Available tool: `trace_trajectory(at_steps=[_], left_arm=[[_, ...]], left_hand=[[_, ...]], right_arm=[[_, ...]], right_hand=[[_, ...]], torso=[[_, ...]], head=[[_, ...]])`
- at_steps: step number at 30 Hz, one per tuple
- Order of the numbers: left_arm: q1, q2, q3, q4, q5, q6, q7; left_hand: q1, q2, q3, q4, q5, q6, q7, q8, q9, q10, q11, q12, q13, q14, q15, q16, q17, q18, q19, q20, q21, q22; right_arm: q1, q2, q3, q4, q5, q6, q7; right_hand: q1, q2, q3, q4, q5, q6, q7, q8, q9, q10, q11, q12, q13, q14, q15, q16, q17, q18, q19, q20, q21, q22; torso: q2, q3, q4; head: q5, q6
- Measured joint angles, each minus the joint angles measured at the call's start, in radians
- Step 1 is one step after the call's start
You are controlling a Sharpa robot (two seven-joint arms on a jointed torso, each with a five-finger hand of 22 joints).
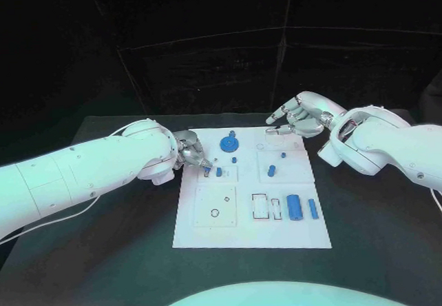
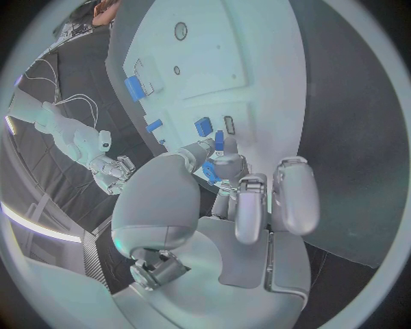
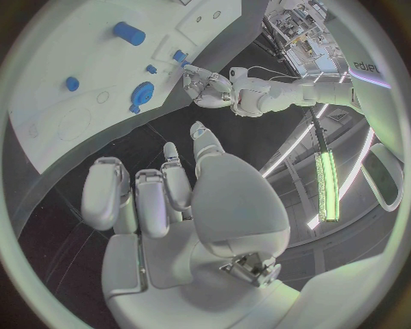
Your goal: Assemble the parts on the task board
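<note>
In the head view we see the white task board (image 1: 253, 220) lying in the middle of the black desk (image 1: 385, 248), with the left hand (image 1: 193, 153) reaching over the board's far left part, its fingers bunched down at a small blue part (image 1: 209, 170) there. Beside it on the board sit a round blue part (image 1: 229, 145), a small blue piece (image 1: 235, 160), a blue part right of the middle (image 1: 271, 169), and nearer the robot a blue cylinder (image 1: 295, 206) with a thin blue bar (image 1: 313, 208) just to its right. The right hand (image 1: 300, 116) hovers over the board's far right corner, fingers curled loosely, holding nothing. In the left wrist view we see the left hand (image 2: 225, 179) pinching a small blue part (image 2: 218, 140) between thumb and fingertip (image 2: 205, 147) just above the board (image 2: 266, 62); whether the part touches the board we cannot tell. Another blue part (image 2: 203, 126) lies just beyond, and the blue cylinder (image 2: 134, 88) farther off. In the right wrist view we see the right hand (image 3: 171, 199) with its fingers curled and empty above the desk beside the board (image 3: 77, 110), where the round blue part (image 3: 141, 91) and the cylinder (image 3: 129, 33) lie.
</note>
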Motion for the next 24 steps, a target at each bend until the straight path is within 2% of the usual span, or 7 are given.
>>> trace_trajectory(at_steps=[24], left_arm=[[-0.004, 0.005, 0.000, -0.007, -0.007, 0.051, -0.041]], left_hand=[[0.001, 0.001, 0.001, -0.001, 0.005, 0.007, 0.000, -0.001, -0.003, 0.007, 0.000, 0.004, 0.005, 0.000, 0.000, 0.000, 0.000, 0.000, 0.000, 0.000, 0.000, 0.002]], right_arm=[[0.000, 0.002, 0.000, -0.001, 0.000, 0.001, 0.000]], right_hand=[[0.000, 0.000, 0.000, 0.000, 0.000, 0.000, 0.000, 0.000, 0.000, 0.000, 0.000, 0.000, 0.000, 0.000, 0.000, 0.000, 0.000, 0.000, 0.000, 0.000, 0.000, 0.000]], torso=[[0.000, -0.0003, -0.0004]], head=[[0.003, -0.006]])
